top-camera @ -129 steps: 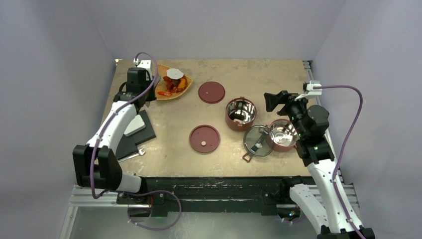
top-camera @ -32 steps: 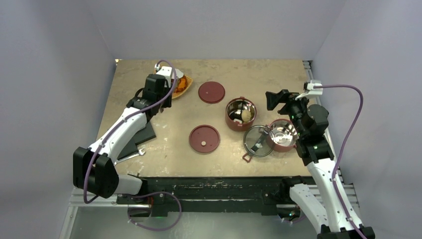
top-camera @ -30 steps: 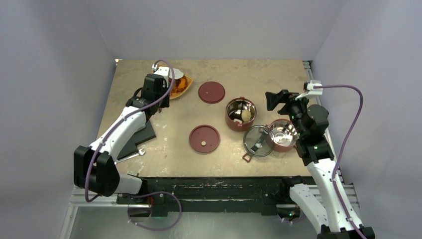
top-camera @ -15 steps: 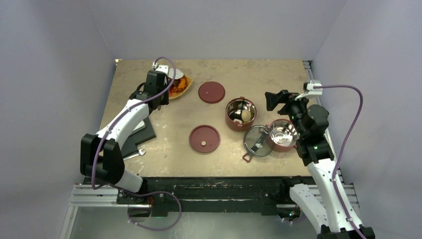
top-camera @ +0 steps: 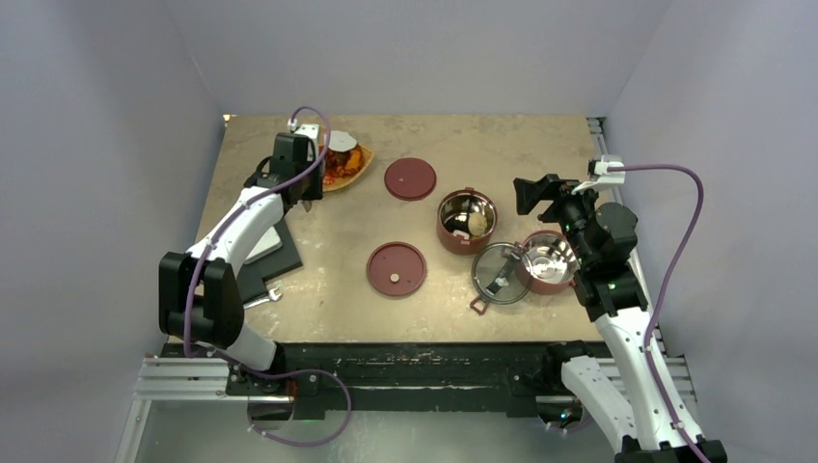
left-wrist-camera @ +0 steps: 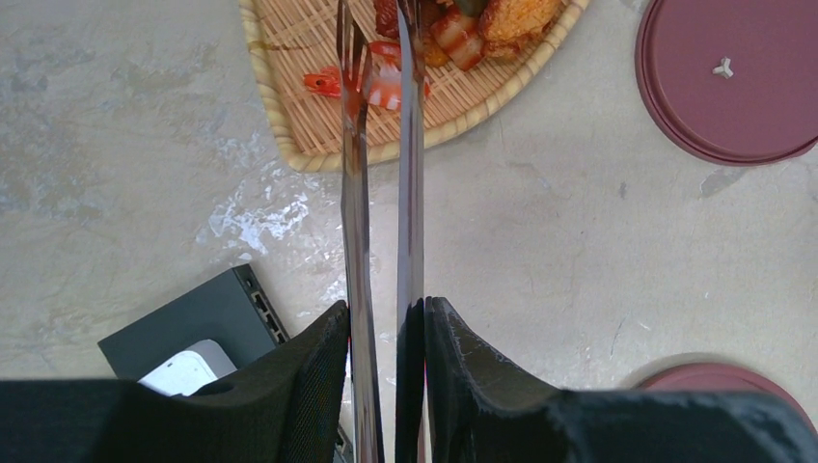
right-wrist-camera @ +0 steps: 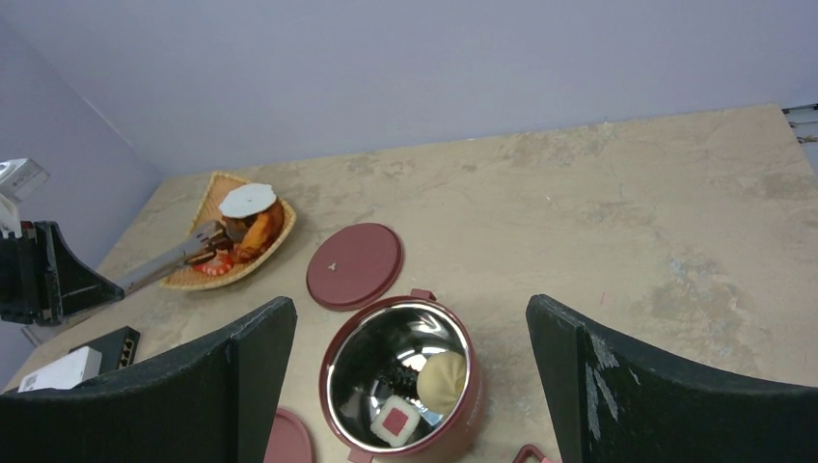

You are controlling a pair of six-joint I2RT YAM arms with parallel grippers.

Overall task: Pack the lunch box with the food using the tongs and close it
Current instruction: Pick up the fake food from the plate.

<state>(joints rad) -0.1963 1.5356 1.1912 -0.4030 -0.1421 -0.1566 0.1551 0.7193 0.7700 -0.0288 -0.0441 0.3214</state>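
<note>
Two pieces [right-wrist-camera: 442,379] already in steel-lined bowl [right-wrist-camera: 362,352], off to the left of wide-open right gripper [right-wrist-camera: 410,318]. Left gripper [left-wrist-camera: 386,323], clamped on tongs [left-wrist-camera: 409,193], swung back over wicker tray [left-wrist-camera: 289,145]; red-and-white piece [left-wrist-camera: 384,89] between tips ahead. Next pick set up; packing barely begun, disc lids [top-camera: 410,178] off.

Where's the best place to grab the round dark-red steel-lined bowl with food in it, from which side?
Probably the dark-red bowl's rim, from straight above, one finger inside, one outside: it stands upright, open, and its side handles look small.
</note>
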